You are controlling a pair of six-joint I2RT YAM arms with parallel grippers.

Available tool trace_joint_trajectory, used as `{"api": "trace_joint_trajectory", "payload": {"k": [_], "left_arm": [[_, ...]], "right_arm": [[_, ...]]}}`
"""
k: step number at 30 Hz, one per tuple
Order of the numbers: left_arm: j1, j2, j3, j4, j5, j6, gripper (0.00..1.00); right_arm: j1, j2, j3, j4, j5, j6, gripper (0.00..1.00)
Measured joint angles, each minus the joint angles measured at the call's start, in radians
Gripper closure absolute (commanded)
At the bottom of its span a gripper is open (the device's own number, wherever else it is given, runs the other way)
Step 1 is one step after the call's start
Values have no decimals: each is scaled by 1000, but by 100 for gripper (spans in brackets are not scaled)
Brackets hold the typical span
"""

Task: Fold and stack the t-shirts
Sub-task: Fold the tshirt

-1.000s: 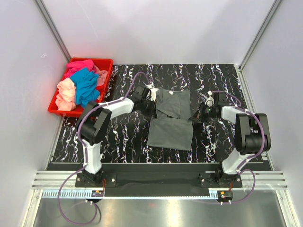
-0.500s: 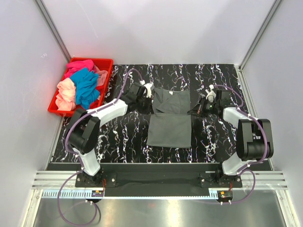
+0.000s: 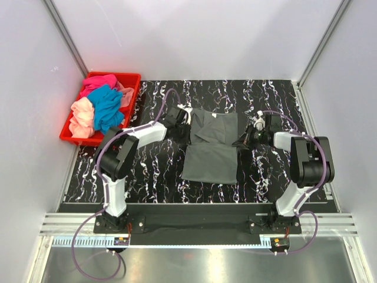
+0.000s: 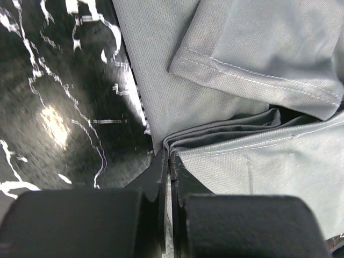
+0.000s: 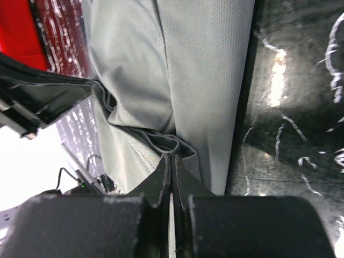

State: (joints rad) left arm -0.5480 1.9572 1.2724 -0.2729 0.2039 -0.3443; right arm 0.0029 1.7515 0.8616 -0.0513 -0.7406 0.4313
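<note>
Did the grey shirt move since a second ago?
Yes. The grey t-shirt slid slightly toward the back wall, its hem farther from the front edge of the table.

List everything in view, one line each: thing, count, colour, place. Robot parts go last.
dark grey cloth t-shirt: one, dark grey, partly folded, mid-table
magenta-pink cloth shirt: one, magenta-pink, crate's far end
teal-blue cloth shirt: one, teal-blue, crate's middle
peach cloth shirt: one, peach, crate's near left
red plastic crate: one, red, table's far left corner
black white-veined table: one, black, under everything
left gripper: one, black, shut on the grey t-shirt's left edge
right gripper: one, black, shut on its right edge
</note>
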Motion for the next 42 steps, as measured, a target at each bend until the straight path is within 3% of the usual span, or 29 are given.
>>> {"api": "trace_joint_trajectory", "payload": {"k": [3, 6, 7, 10, 15, 19, 20, 21, 25, 29, 34, 42], "left_arm": [[2, 3, 15, 2, 0, 4, 93], [2, 3, 19, 3, 0, 11, 63], [2, 3, 21, -1, 1, 11, 53], [2, 2, 29, -10, -2, 18, 39], [2, -42, 29, -57, -17, 27, 37], [2, -159, 28, -125, -40, 21, 37], [2, -195, 26, -132, -40, 17, 37], [1, -230, 20, -129, -39, 11, 39], [-6, -377, -92, -67, 11, -27, 42], [-31, -443, -271, 38, 109, -89, 42], [-74, -439, -459, 114, 159, -159, 43], [-86, -402, -525, 174, 124, -206, 43]], "right_arm": [[1, 3, 19, -25, 25, -11, 99], [1, 8, 45, -47, 54, -21, 92], [1, 12, 53, -57, 71, -24, 81], [1, 16, 74, -107, 130, -28, 60], [1, -41, 96, -248, 221, -14, 47], [3, -217, 118, -415, 290, -11, 52], [4, -265, 126, -441, 291, -11, 56], [6, -302, 129, -452, 283, -8, 70], [63, -447, 84, -459, 230, 27, 83], [137, -504, -69, -394, 126, 89, 85], [140, -487, -282, -285, 32, 169, 86], [140, -481, -358, -261, 116, 227, 86]]}}
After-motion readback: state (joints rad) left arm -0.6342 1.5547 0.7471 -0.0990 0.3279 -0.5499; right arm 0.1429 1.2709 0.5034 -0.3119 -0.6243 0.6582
